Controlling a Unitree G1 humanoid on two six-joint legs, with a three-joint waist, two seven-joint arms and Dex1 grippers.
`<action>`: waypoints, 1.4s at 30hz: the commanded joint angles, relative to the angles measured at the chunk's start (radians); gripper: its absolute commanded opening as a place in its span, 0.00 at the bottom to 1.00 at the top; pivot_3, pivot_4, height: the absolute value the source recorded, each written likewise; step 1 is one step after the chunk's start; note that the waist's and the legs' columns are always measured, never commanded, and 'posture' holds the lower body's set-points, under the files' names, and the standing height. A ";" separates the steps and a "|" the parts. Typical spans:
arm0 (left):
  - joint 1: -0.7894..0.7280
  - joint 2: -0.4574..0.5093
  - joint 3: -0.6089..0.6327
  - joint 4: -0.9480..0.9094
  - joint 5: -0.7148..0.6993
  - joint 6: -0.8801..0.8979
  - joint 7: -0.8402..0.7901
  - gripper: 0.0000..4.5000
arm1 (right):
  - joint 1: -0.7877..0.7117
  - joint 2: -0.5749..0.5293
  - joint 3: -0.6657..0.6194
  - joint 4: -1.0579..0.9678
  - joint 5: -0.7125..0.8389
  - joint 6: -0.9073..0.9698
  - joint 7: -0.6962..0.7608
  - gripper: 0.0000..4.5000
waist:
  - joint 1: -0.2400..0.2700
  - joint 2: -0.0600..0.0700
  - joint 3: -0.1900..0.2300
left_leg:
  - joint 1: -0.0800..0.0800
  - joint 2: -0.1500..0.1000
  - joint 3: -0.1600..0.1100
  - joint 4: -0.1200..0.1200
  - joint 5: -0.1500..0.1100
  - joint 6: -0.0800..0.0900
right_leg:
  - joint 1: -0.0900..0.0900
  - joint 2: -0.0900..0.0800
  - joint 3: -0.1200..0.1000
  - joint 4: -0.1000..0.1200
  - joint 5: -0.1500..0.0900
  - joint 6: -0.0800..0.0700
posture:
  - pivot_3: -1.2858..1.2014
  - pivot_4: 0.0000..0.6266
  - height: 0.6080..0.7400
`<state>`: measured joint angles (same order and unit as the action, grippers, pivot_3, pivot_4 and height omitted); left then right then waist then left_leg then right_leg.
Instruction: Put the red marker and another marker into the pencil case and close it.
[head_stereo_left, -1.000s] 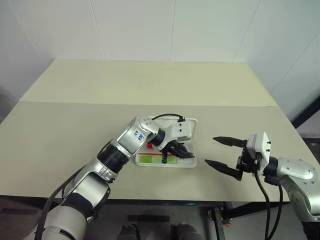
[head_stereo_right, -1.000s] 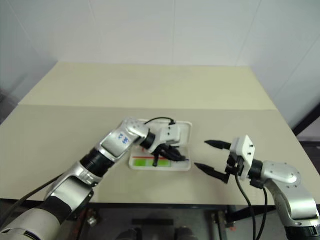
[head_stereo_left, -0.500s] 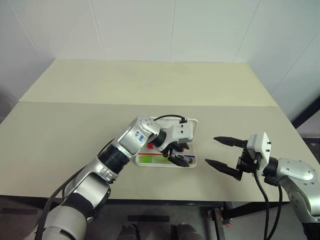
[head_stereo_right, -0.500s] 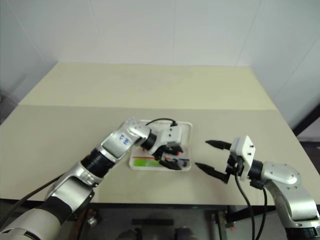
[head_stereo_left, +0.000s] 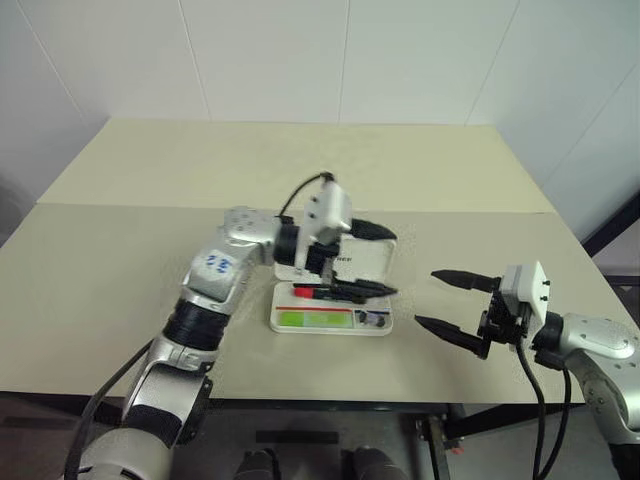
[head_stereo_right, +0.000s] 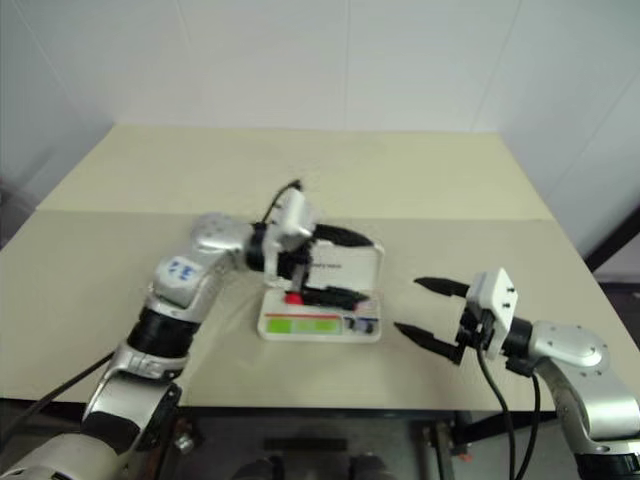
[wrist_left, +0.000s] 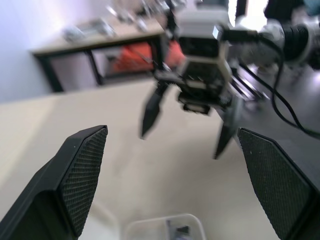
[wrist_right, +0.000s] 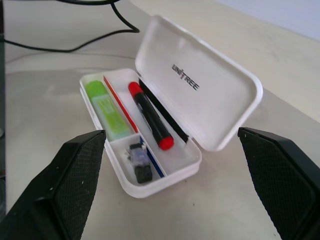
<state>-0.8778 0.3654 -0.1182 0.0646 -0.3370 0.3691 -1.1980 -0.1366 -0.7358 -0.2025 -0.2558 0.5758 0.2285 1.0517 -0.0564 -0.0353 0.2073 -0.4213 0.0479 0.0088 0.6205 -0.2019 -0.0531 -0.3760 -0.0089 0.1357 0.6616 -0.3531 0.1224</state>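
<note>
Right wrist view: red marker (wrist_right: 149, 116) lies in the open pencil case (wrist_right: 200, 98), between the spread right hand's (wrist_right: 170, 187) fingers.

The left gripper (head_stereo_left: 375, 258) has opened its jaws, let go of the red marker (wrist_right: 149, 116), now lying in the pencil case (wrist_right: 220, 115), and risen above it.

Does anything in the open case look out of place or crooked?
Nothing stands out. The white hinged plastic pencil case sits flat on the table with its lid up. The black marker with red ends and the lime-green highlighter lie straight in the tray, in separate compartments.
</note>
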 joint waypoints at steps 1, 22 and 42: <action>0.006 0.059 0.067 0.057 -0.020 -0.069 -0.024 0.99 | -0.047 -0.025 -0.018 -0.011 0.033 0.006 0.038 1.00 | 0.000 0.000 0.000 | 0.000 0.000 0.000 0.000 0.000 0.000 | 0.000 0.000 0.000 0.000 0.000 0.000 | 0.52 0.24 1.00; -0.282 0.212 0.188 0.850 0.046 -0.339 -0.124 0.00 | -0.168 -0.020 0.006 0.122 0.011 -0.014 0.150 1.00 | 0.000 0.000 0.000 | -0.001 0.000 0.000 -0.001 0.000 0.000 | -0.001 0.000 -0.002 -0.002 0.000 0.000 | 0.52 0.24 1.00; -0.415 0.155 0.153 1.232 0.266 -0.369 -0.152 0.00 | -0.168 -0.029 0.005 0.138 -0.001 -0.021 0.149 1.00 | 0.000 -0.001 0.000 | -0.002 0.000 0.001 -0.004 0.000 0.000 | -0.002 0.000 -0.002 -0.002 0.000 0.000 | 0.52 0.24 1.00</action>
<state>-1.2542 0.5165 0.0276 1.3052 -0.0723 -0.0154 -1.2908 -0.3010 -0.7466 -0.1658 -0.1100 0.5688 0.2204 1.1949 -0.0561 -0.0361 0.2077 -0.4229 0.0477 0.0097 0.6167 -0.2020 -0.0529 -0.3783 -0.0089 0.1339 0.6594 -0.3531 0.1224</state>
